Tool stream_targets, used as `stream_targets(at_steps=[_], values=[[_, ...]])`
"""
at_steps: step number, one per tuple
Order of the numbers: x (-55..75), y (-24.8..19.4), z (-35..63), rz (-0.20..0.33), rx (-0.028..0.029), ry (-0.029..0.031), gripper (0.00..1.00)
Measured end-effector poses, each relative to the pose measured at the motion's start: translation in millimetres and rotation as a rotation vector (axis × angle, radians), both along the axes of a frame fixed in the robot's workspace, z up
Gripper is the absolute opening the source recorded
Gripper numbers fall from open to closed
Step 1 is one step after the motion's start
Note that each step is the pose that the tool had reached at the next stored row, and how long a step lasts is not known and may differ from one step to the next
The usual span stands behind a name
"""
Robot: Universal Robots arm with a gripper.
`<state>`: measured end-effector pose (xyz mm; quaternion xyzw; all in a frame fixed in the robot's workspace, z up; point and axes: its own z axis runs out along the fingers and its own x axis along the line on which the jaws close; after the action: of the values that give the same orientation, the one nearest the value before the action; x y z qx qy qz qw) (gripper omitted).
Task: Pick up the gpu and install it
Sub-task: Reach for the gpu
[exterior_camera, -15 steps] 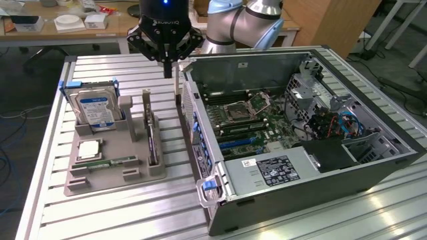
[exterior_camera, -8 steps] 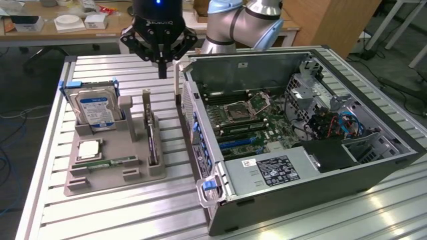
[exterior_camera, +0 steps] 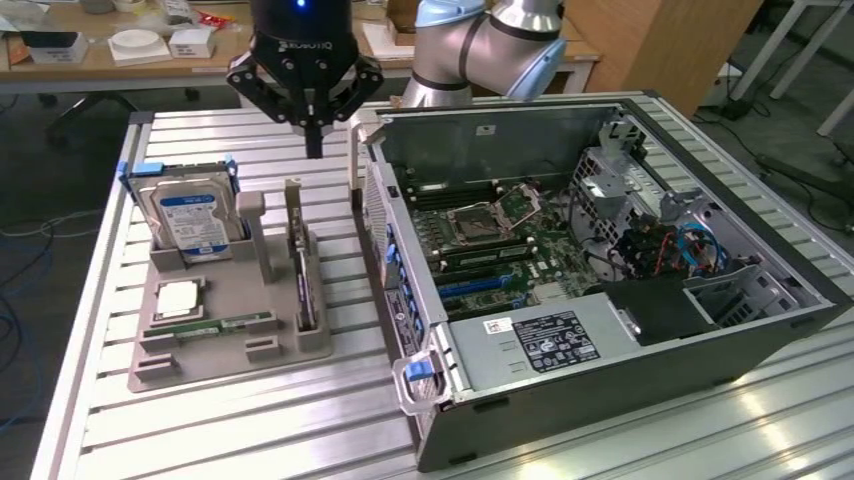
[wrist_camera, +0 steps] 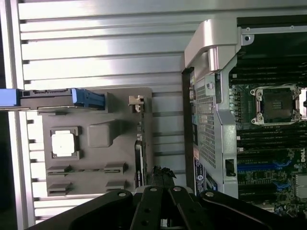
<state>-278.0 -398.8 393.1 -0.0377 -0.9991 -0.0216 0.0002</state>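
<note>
The gpu (exterior_camera: pixel 306 292) stands on its edge in a slot along the side of the grey holder (exterior_camera: pixel 227 290) that faces the computer case. In the wrist view the gpu (wrist_camera: pixel 138 160) appears edge-on as a thin dark strip, with a silver bracket at one end. My gripper (exterior_camera: pixel 315 145) hangs shut with nothing in it, above the table between the holder and the case. It is well above the card and not touching it. In the wrist view the gripper (wrist_camera: pixel 161 173) hovers just off the card's edge, between the holder (wrist_camera: pixel 96 143) and the case.
The holder also carries a hard drive (exterior_camera: pixel 188 215) with blue rails and a square CPU chip (exterior_camera: pixel 179 299). The open computer case (exterior_camera: pixel 801 300) lies on the exterior view's right, motherboard (exterior_camera: pixel 501 240) exposed. Behind the slatted table (exterior_camera: pixel 240 430) stands a cluttered desk (exterior_camera: pixel 120 60).
</note>
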Motion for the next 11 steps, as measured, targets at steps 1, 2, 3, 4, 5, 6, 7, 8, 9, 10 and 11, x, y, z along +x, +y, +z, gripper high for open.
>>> stream_targets(at_steps=[1,2,3,4,5,6,7,8,9,10,11], values=[[-1.3,0.0,0.0,0.000,0.0000,0.0002,0.10],[-2.6,0.0,0.0,0.000,-0.0001,0.0004,0.10],[-4.0,0.0,0.0,0.000,0.0000,0.0006,0.10],[-5.5,0.0,-0.1,0.000,0.0000,0.0007,0.10],[-7.1,0.0,-0.1,0.000,0.0000,0.0008,0.10],[-8.7,0.0,-0.1,0.000,0.0000,0.0009,0.10],[-10.5,0.0,-0.1,0.000,-0.0001,0.0011,0.10],[-12.2,0.0,-0.1,0.000,0.0000,0.0011,0.10],[-14.0,0.0,-0.2,0.000,0.0001,0.0012,0.10],[-15.7,0.0,-0.1,0.000,0.0000,0.0014,0.10],[-17.3,0.0,-0.1,0.000,0.0000,0.0015,0.10]])
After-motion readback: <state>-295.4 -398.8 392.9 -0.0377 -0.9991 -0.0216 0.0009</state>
